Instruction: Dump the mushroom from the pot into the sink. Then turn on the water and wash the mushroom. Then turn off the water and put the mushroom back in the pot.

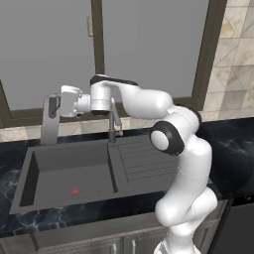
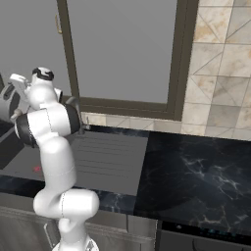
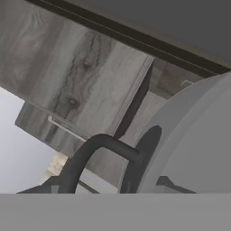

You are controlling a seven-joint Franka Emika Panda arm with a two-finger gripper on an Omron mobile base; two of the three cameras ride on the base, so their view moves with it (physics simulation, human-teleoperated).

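Pot (image 1: pixel 50 120) at centre left of the left base view, tipped on edge above the sink (image 1: pixel 64 174) basin and turned sideways, presumably to spill its contents down into the basin. Gripper (image 1: pixel 55 106) fingers closed on the pot's dark loop handle (image 3: pixel 92 151), seen at lower centre of the hand view, pot wall filling the right. Mushroom not made out anywhere; basin floor shows just the red drain mark (image 1: pixel 75 191), lower left.

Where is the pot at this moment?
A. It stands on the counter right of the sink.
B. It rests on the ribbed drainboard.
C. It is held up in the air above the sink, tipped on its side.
C: the gripper holds the pot on edge above the sink.
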